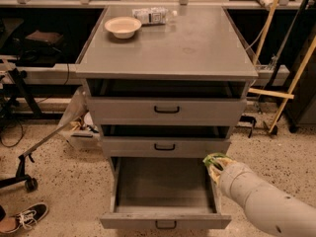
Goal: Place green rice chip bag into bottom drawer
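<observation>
A speckled beige terrazzo floor (59, 181) fills the lower frame. At centre stands a grey metal three-drawer cabinet (197, 48) with a flat top. Behind it, across the upper frame, a pale grey rail (49, 3) runs above dark shelving (44, 43). Pale wooden poles (291, 90) lean at the right edge. At left, a black wheeled stand leg (19, 169) rests on the floor, with a black-and-white sneaker (27, 216) in the lower left corner. The gripper (216, 163) is at lower right, beside the cabinet.
</observation>
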Controlling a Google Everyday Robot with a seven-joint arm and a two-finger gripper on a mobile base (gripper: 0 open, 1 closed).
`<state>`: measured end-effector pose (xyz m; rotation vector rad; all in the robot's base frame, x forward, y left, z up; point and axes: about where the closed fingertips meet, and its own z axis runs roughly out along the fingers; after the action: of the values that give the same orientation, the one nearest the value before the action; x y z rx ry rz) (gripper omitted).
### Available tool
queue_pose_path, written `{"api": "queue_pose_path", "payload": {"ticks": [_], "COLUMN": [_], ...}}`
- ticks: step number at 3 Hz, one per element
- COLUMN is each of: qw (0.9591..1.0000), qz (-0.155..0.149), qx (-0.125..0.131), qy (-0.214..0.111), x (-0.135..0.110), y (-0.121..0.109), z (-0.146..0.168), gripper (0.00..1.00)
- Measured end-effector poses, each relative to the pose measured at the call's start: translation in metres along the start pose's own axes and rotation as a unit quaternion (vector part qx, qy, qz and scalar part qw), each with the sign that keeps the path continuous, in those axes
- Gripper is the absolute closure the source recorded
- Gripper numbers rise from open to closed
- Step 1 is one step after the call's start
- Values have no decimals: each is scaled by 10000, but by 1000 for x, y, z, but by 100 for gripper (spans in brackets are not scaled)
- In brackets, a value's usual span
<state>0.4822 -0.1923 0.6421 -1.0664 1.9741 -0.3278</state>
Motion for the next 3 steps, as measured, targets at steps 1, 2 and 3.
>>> {"api": "queue_pose_path", "payload": {"ticks": [1, 2, 3], "qw": [10000, 9995, 9964], "qz": [-2, 6, 21], "qx": [1, -302, -813], "qy": [-2, -36, 239], "x": [0, 2, 34], "y": [0, 19, 75], "z": [0, 18, 65], "gripper": [100, 100, 100]}}
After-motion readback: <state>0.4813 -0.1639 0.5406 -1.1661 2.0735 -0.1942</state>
